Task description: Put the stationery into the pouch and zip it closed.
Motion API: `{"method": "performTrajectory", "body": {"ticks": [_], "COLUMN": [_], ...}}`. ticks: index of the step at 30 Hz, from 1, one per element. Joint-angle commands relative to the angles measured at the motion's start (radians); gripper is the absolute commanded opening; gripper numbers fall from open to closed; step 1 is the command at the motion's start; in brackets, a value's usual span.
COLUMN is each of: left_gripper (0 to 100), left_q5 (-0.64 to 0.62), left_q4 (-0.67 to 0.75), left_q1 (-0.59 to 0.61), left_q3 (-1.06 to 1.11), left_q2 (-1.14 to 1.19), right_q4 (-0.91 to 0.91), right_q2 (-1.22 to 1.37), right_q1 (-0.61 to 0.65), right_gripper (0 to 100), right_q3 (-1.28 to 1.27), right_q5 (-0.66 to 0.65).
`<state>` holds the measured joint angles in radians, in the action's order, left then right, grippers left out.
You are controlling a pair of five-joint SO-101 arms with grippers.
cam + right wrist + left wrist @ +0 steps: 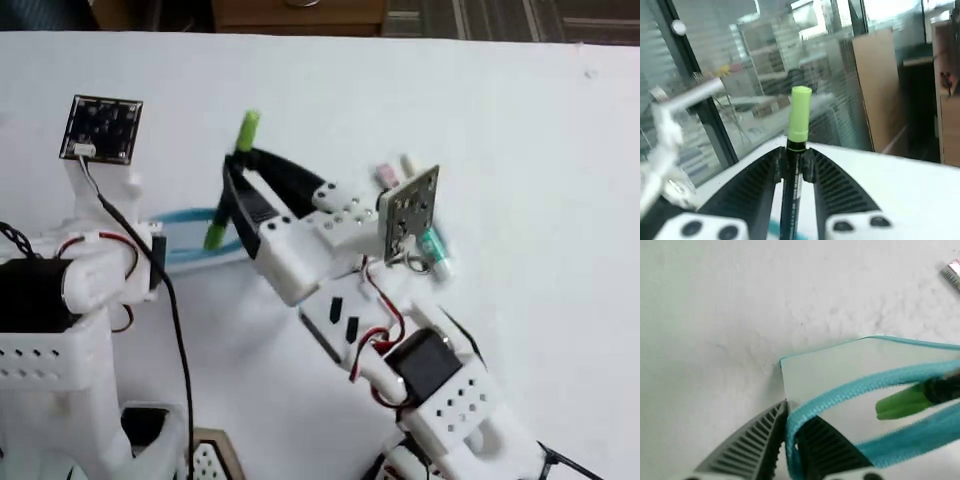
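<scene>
The pouch (840, 367) is clear with a teal zipper (850, 387) and is held open by my left gripper over the white table; in the high view the pouch (190, 235) shows between the two arms. My left gripper (792, 417) is shut on the pouch's zipper edge at one corner. My right gripper (796, 160) is shut on a green marker (800, 117) with a black barrel. Seen from above, the right gripper (238, 190) holds the green marker (247, 130) tilted, its lower green tip (902, 401) at the pouch's open mouth.
More stationery lies on the table behind the right arm's camera board: a pink and white piece (392, 170) and a teal pen (437, 252). A small metallic item (952, 272) lies beyond the pouch. The table's far edge (300, 35) runs along the back.
</scene>
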<state>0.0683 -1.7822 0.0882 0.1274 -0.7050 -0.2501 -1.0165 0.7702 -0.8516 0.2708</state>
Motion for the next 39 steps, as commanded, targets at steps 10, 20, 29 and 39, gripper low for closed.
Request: {"method": "performTrajectory", "body": {"ticks": [10,20,29,39], "left_gripper": [2,2,2,2], "left_q5": [-0.002,-0.002,-0.002,-0.002], "left_q4": [0.005,0.005,0.005,0.005], "left_q1": [0.001,0.001,0.001,0.001], "left_q3": [-0.032,-0.032,-0.032,-0.032], "left_q2": [0.004,0.004,0.004,0.004], "right_q4": [-0.062,-0.315,-0.367,-0.785], "right_q2": [-0.050,-0.048,0.062,0.774], "right_q1": [0.019,0.021,-0.329,-0.575], "right_gripper": [19.0,29.7,29.7,16.7], "right_q3": [-0.038,0.236,0.262,0.585], "right_q5": [-0.094,-0.092,-0.098,-0.525]}}
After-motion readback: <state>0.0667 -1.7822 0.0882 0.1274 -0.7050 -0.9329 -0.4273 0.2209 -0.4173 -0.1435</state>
